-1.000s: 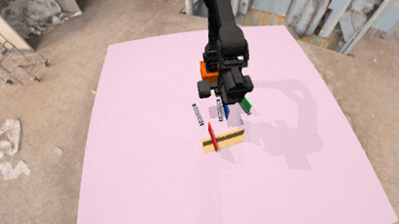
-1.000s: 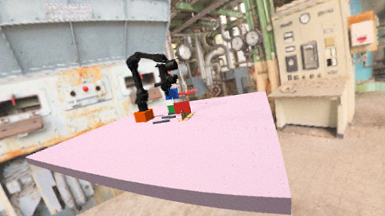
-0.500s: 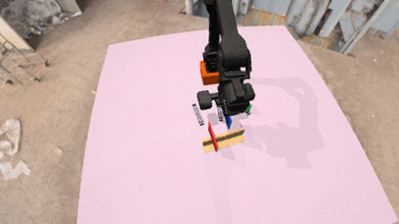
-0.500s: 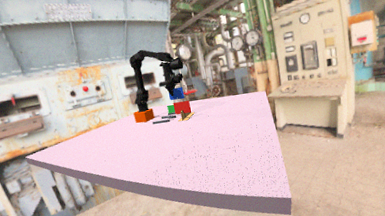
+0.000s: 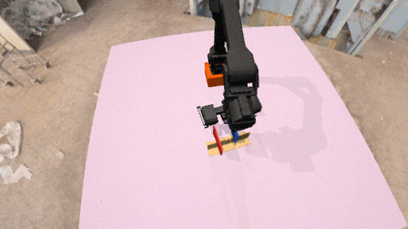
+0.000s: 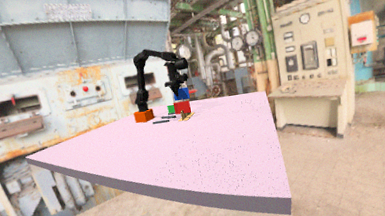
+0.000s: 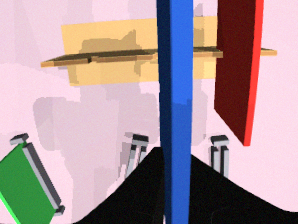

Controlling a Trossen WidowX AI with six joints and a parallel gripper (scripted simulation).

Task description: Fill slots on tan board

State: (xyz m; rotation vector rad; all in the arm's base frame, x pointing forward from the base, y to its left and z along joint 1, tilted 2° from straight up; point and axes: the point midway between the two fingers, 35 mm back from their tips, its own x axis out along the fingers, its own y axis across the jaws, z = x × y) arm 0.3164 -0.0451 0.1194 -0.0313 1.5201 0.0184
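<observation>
My gripper is shut on the blue board. It holds the blue board upright and crosswise above the middle of the tan board. In the exterior view the blue board hangs higher than the red board. Its notch and the slot under it are hidden. The red board stands crosswise on the tan board near one end. An open slot shows left of the blue board in the wrist view. The green board stands in its holder.
Two empty holders lie on either side of the blue board in the wrist view. The red board stands close to the right of the held blue board. The arm's orange base is behind the gripper.
</observation>
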